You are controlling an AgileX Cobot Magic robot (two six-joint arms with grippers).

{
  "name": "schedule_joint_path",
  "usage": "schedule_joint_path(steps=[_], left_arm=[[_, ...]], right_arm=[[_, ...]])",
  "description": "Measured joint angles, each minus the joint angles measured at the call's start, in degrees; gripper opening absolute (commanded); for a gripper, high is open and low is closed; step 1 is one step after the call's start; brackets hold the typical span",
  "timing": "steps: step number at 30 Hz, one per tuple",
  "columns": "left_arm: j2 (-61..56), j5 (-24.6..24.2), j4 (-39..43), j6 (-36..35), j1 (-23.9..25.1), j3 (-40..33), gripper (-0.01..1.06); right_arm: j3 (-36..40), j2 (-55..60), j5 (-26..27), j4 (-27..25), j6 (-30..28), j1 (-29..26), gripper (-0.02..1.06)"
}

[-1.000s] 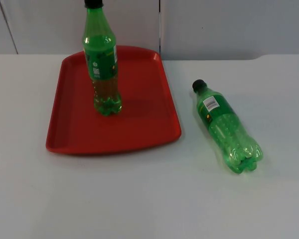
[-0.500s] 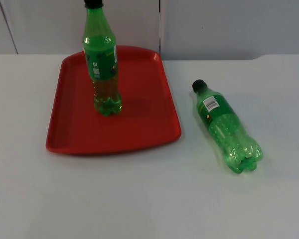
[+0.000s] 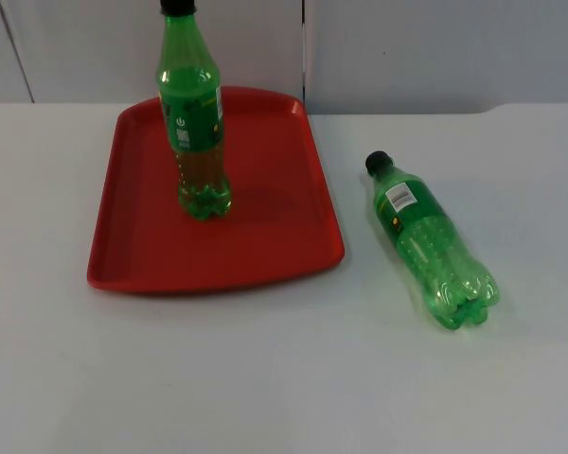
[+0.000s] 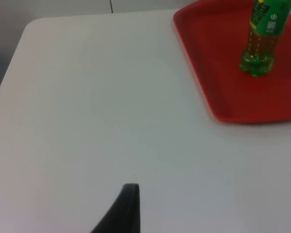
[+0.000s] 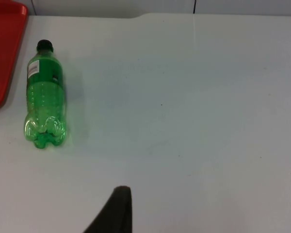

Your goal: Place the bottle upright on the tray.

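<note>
A red tray lies on the white table at the left. On it a green bottle with a black cap stands upright. A second green bottle lies on its side on the table right of the tray, its cap pointing toward the back. My left gripper waits over bare table to the left of the tray and the standing bottle. My right gripper waits over bare table to the right of the lying bottle, well apart from it. Neither holds anything that I can see.
The grey partition wall closes the table at the back. White table top stretches wide in front of the tray and the lying bottle. A corner of the tray sits left of the lying bottle in the right wrist view.
</note>
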State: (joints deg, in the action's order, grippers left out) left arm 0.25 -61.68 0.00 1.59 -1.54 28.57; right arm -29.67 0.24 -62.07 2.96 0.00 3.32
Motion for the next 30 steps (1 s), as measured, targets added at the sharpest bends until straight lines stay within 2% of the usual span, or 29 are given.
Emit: schedule_joint_path(steps=[30], left_arm=[[0.0,0.0,0.0,0.0,0.0,0.0,1.05]], right_arm=[[-0.7,0.72,0.79,0.6,-0.42,0.0,1.05]])
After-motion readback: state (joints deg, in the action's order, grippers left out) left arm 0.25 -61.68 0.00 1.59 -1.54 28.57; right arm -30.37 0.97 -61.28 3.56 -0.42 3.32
